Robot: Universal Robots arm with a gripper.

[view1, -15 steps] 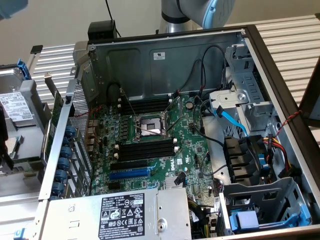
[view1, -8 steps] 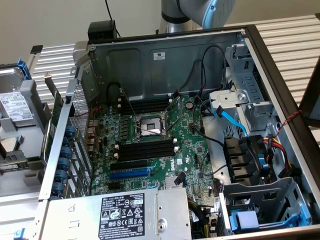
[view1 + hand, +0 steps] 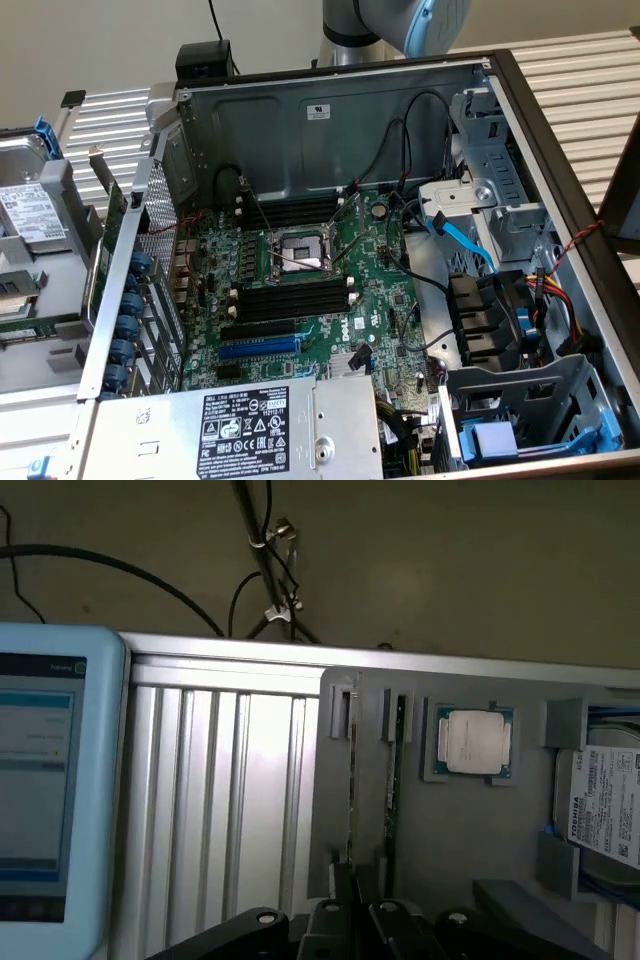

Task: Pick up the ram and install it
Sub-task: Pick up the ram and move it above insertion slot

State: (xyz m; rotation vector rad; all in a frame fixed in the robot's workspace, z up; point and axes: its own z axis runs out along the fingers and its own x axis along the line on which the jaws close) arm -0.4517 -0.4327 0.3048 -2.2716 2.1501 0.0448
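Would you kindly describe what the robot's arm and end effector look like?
The arm is a rounded silver-grey tube with a light blue joint cap. The end effector is black and angular, with round silver screw heads.

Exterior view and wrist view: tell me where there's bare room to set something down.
Free: the ribbed tabletop beyond the case wall at the exterior view's right, and the ribbed strip between the screen and the grey holder. Crowded: the motherboard and the cables beside it.
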